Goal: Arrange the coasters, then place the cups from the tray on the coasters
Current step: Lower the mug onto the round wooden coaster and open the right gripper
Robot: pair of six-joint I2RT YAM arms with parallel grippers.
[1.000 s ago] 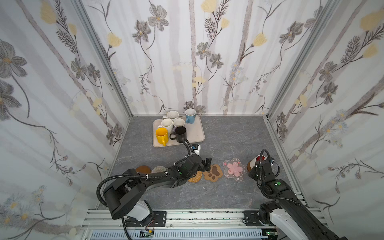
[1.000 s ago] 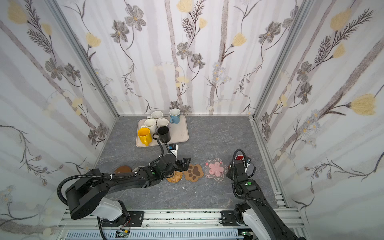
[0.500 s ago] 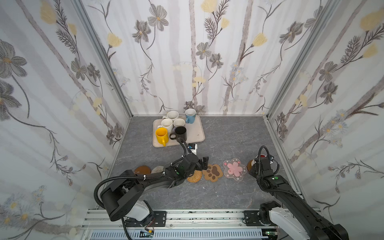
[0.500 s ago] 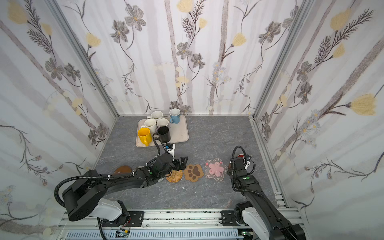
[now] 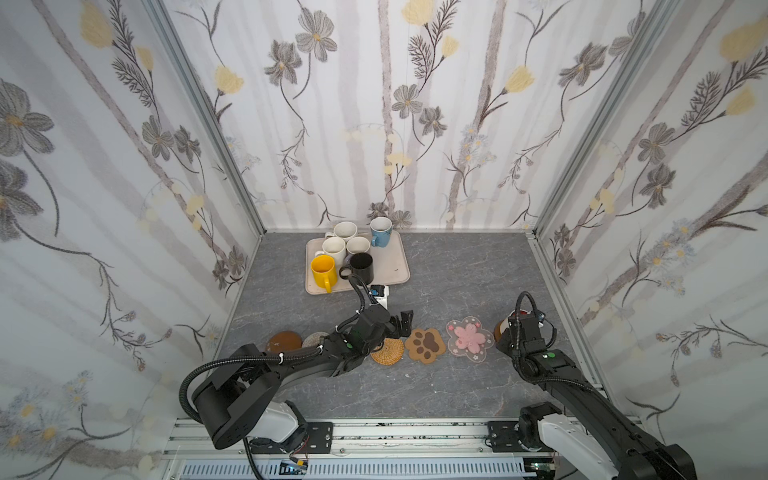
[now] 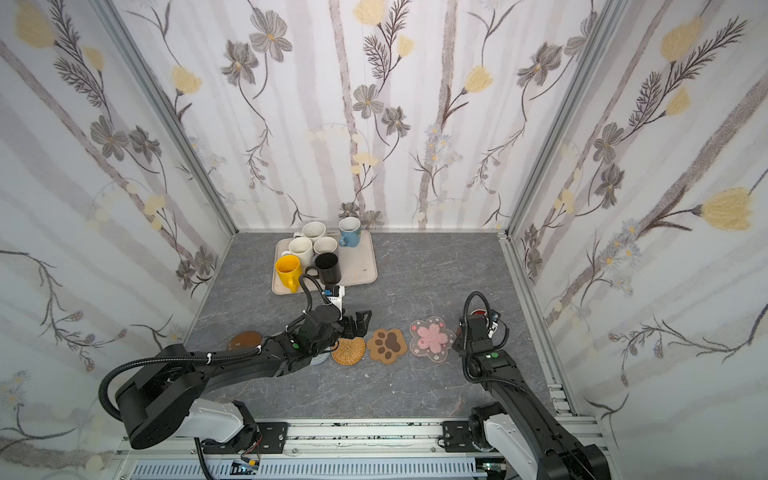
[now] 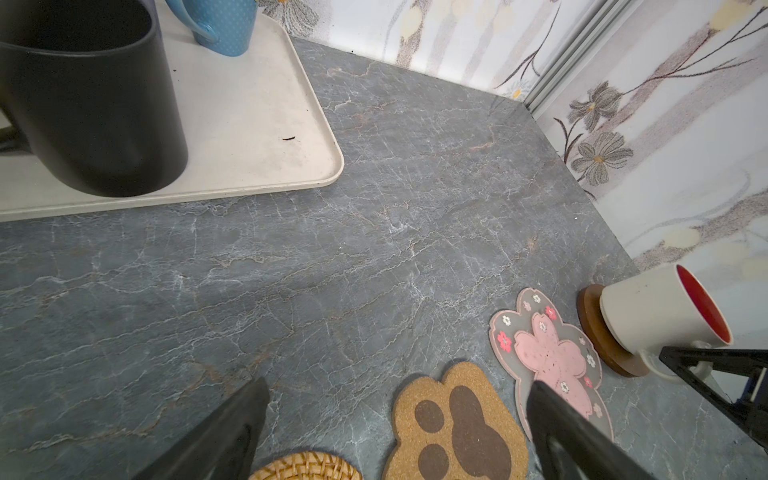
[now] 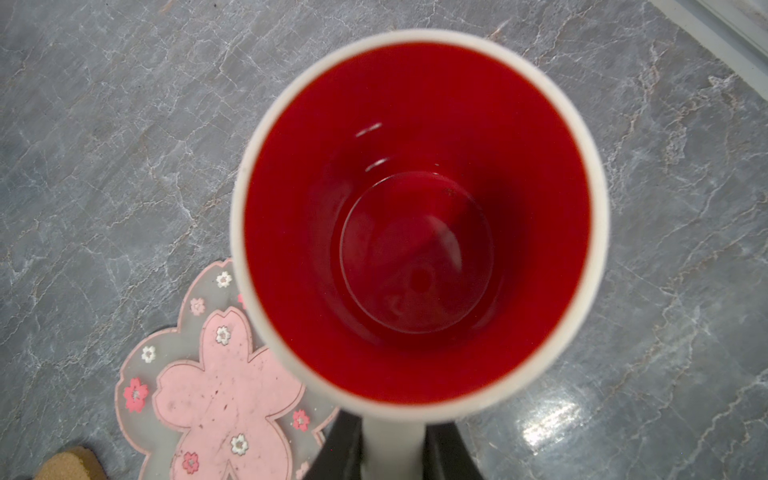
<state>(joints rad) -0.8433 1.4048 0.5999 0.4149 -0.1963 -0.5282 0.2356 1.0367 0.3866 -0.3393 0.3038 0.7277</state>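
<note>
In both top views the left arm lies low and stretched across the counter. The left jaws are spread wide and empty, just behind the rattan coaster. The right arm bends over the red-lined mug near the counter's right edge, hiding most of it. The other cups crowd the tray at the back edge.

Left wrist view: the mug stands on a wooden coaster beside the blossom coaster.

Right wrist view: the right jaws closely flank its handle — gripping or released, I cannot tell.
</note>
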